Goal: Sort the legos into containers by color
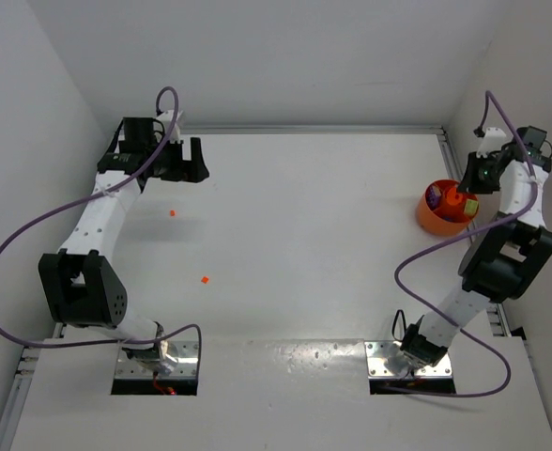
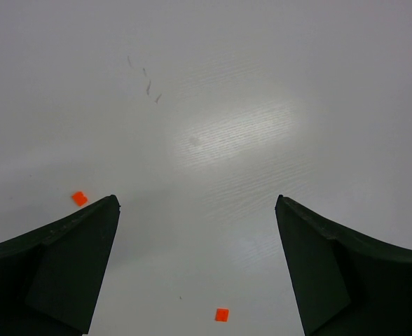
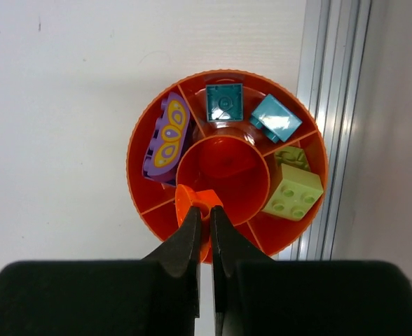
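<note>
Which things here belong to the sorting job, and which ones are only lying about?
Job: round orange divided plastic bowl; inside it, teal bricks, lime bricks, purple patterned piece; orange brick pinched by right end effector.
Not job: two tiny flat orange marks; purple cables; aluminium rail.

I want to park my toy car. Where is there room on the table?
The wide middle of the table, between the two orange marks and the bowl, is bare. It is crowded at the bowl: the right gripper holds an orange piece over it, and other bricks lie inside.
</note>
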{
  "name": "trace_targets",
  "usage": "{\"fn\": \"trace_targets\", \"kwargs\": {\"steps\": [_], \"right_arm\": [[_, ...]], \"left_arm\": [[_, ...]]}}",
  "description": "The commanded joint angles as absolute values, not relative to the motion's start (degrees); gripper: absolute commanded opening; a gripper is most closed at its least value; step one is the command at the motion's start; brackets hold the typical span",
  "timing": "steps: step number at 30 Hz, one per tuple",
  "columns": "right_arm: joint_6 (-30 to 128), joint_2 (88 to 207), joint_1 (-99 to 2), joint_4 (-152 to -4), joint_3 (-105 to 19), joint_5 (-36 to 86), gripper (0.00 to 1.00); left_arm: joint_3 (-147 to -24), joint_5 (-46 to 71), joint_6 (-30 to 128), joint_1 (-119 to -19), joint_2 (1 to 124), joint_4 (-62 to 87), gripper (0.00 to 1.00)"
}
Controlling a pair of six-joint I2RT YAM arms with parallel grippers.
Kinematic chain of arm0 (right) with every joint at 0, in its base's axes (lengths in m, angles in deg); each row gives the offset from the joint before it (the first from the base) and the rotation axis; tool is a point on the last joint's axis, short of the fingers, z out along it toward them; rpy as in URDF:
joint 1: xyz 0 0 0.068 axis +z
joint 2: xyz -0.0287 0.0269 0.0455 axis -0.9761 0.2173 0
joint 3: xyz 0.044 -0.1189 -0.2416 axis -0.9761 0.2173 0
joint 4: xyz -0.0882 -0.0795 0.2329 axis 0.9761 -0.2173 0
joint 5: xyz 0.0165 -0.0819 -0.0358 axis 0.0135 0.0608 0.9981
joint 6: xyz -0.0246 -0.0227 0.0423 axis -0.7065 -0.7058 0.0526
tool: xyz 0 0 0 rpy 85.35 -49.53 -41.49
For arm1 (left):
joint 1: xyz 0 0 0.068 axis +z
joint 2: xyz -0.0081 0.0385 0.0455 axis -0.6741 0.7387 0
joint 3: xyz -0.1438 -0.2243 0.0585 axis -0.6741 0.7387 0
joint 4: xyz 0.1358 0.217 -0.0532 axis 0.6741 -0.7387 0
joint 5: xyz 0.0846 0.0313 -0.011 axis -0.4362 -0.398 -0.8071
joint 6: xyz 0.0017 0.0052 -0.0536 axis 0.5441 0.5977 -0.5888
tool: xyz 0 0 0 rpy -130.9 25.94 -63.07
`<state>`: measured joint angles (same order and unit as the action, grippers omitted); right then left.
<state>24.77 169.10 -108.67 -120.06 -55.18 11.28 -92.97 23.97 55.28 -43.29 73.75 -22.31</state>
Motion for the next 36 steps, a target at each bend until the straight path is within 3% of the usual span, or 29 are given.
{"fn": "trace_targets", "kwargs": {"steps": [1, 23, 24, 25, 26, 29, 36], "right_arm": [[25.9, 165.4, -109.2, -118.5, -58.9, 7.2, 0.00], [24.4, 166.2, -108.5, -109.9, -52.7, 13.4, 0.00], [24.4, 166.8, -108.5, -109.9, -52.7, 13.4, 0.03], [24.4, 166.8, -108.5, -109.9, -52.7, 13.4, 0.10], [24.4, 166.8, -108.0, -109.9, -52.1, 13.4, 0.24], [24.4, 165.7, -107.9, -109.3, -52.0, 12.9, 0.42], [23.8, 163.9, -106.9, -109.3, -51.5, 11.5, 0.44]], "left_arm": [[-92.8, 24.9, 56.0, -42.8, 71.4, -21.9, 1.00], [-93.3, 23.1, 55.4, -41.8, 73.1, -21.9, 1.00], [-93.3, 23.1, 55.4, -41.8, 73.1, -21.9, 1.00], [-93.3, 23.1, 55.4, -41.8, 73.1, -21.9, 1.00], [-93.3, 23.1, 55.4, -41.8, 73.1, -21.9, 1.00], [-93.3, 21.9, 55.4, -41.8, 73.1, -21.9, 1.00], [-93.3, 21.2, 53.2, -41.8, 73.1, -22.5, 1.00]]}}
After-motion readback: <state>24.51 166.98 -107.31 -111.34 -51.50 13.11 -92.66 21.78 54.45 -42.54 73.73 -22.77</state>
